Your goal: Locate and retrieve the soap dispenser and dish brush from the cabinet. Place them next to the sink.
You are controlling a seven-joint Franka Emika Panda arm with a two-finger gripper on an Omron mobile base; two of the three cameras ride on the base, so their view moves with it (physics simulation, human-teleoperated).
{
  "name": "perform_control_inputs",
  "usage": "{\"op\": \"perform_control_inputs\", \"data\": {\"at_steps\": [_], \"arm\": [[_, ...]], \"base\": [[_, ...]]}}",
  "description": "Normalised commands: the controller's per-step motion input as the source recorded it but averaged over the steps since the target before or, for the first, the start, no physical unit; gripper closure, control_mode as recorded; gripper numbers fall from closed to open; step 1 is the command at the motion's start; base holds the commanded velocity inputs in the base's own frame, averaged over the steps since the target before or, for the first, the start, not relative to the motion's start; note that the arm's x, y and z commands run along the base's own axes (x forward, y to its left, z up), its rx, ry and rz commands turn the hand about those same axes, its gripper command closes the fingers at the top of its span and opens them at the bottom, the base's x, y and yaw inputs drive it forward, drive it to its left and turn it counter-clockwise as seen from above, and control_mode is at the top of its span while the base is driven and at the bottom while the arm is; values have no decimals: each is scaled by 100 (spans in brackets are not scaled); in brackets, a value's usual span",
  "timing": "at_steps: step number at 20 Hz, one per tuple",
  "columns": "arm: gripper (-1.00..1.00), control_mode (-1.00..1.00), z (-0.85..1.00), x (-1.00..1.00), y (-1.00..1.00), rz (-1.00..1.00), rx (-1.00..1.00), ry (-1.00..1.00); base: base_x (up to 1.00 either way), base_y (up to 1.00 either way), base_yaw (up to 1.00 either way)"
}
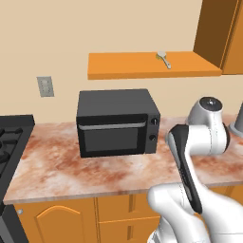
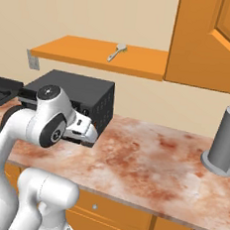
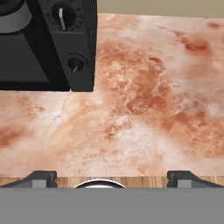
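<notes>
Brush (image 1: 163, 59) lay alone on cabinet shelf (image 1: 142, 66), above microwave (image 1: 117, 122). Gripper (image 3: 112, 176) was spread wide w/ nothing in it, over counter (image 3: 153, 109) beside microwave.

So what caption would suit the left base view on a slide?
White robot arm faces a black microwave on a marbled counter; a dish brush lies on the orange shelf above.

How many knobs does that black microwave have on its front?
2. Both sit on the right side of the microwave front, one knob above the other; the hand view shows the same pair.
</notes>
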Motion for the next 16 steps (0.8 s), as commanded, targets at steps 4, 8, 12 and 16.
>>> {"op": "perform_control_inputs", "data": {"at_steps": [4,8,12,16], "arm": [[-100,-100,96,-1,17,5,-7,-23],[-100,-100,92,0,24,5,2,-28],[-100,-100,100,-9,9,-1,4,-22],[-100,-100,88,7,14,-12,-2,-19]], "base": [[0,0,0],[0,0,0],[0,0,0],[0,0,0]]}}
